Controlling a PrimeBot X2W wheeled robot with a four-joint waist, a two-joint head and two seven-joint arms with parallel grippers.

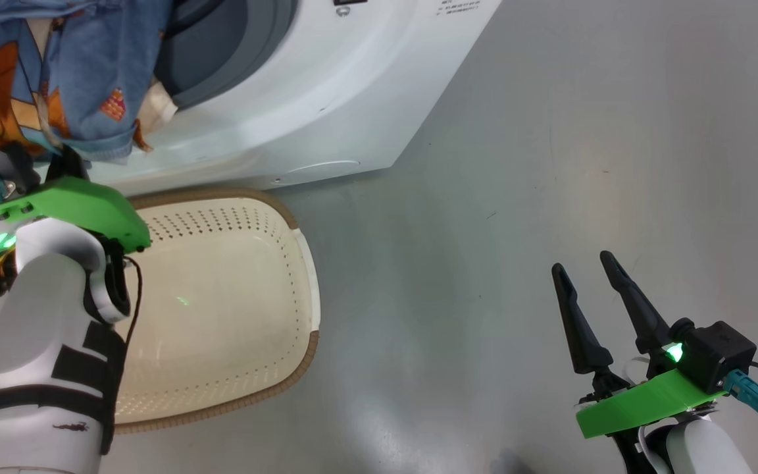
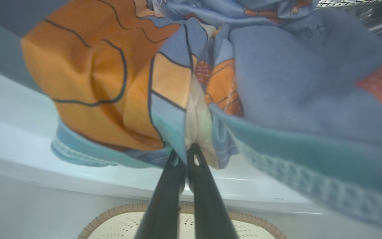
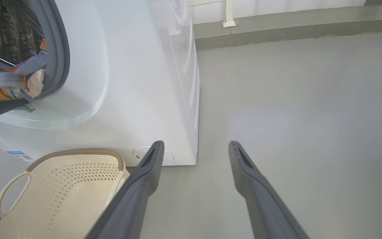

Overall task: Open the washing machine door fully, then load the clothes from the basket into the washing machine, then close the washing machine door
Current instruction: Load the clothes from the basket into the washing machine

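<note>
Left wrist view: the left claw [image 2: 187, 151] is pinched shut on a low fold of the clothes [image 2: 277, 83], cream cloth and blue print caught between its tips. The bundle spills out of the washing machine [image 1: 326, 99] mouth and hangs down over the white front lip. The steel drum [image 2: 360, 5] lies beyond and above the claw, on the far side of the cloth. So the coming move, as I judge it, turns on pushing up and inward, past the grey gasket [image 3: 60, 49], which the hanging hem could drag on. The bundle's long side runs across the opening, left to right.

The basket [image 1: 310, 276] sits on the floor [image 1: 550, 131] just near of the machine, below the left arm, with nothing in it. The right claw [image 1: 581, 261] hovers with its fingers spread and nothing in them, well apart to the right over bare floor. The left arm is plainly nearer.
</note>
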